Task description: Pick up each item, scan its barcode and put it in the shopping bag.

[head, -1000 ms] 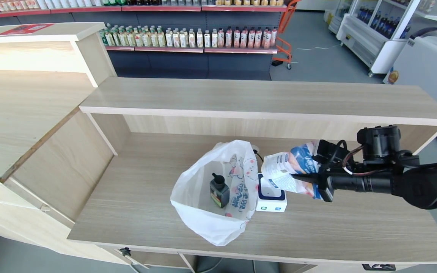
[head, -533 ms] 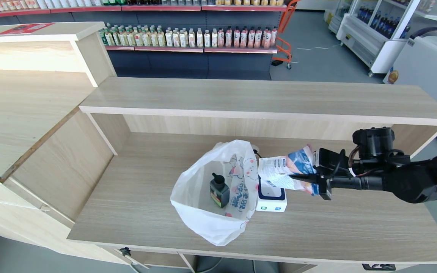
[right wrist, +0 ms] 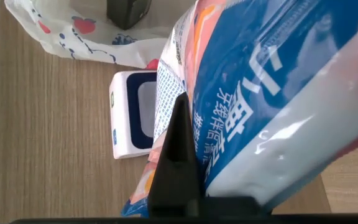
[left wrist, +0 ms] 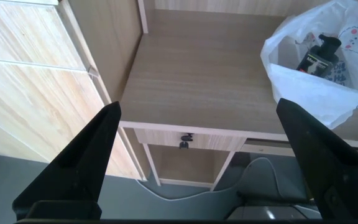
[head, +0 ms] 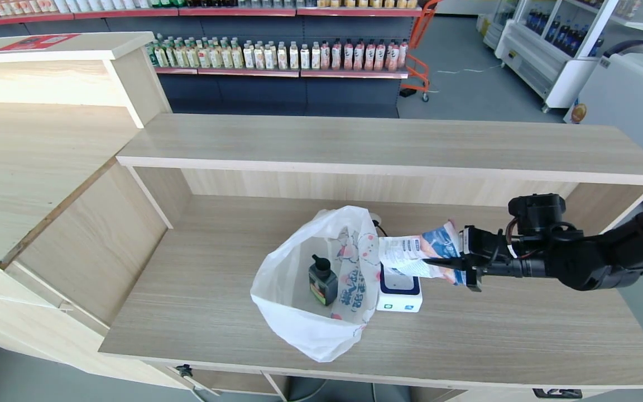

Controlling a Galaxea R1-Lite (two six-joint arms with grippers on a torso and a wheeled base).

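Observation:
My right gripper [head: 449, 263] is shut on a blue, white and orange dental floss packet [head: 419, 254], held flat just above the white scanner box [head: 399, 291] with a dark blue top. In the right wrist view the packet [right wrist: 272, 93] looms over the scanner [right wrist: 132, 112]. A white plastic shopping bag [head: 310, 282] stands open left of the scanner, with a dark bottle [head: 322, 279] inside. My left gripper [left wrist: 197, 162] hangs open off the counter's front left, its fingers [left wrist: 73, 168] wide apart; the bag [left wrist: 319, 68] and bottle [left wrist: 316, 56] lie beyond it.
The work sits on a light wooden counter [head: 522, 329] with a raised back shelf [head: 383, 145] and a side wall on the left. A cable [head: 380, 228] runs behind the scanner. Bare counter stretches to the right of the scanner and in front of it.
My right gripper has lowered and moved left with the packet, bringing it closer over the scanner. The packet's free end now reaches the bag's edge.

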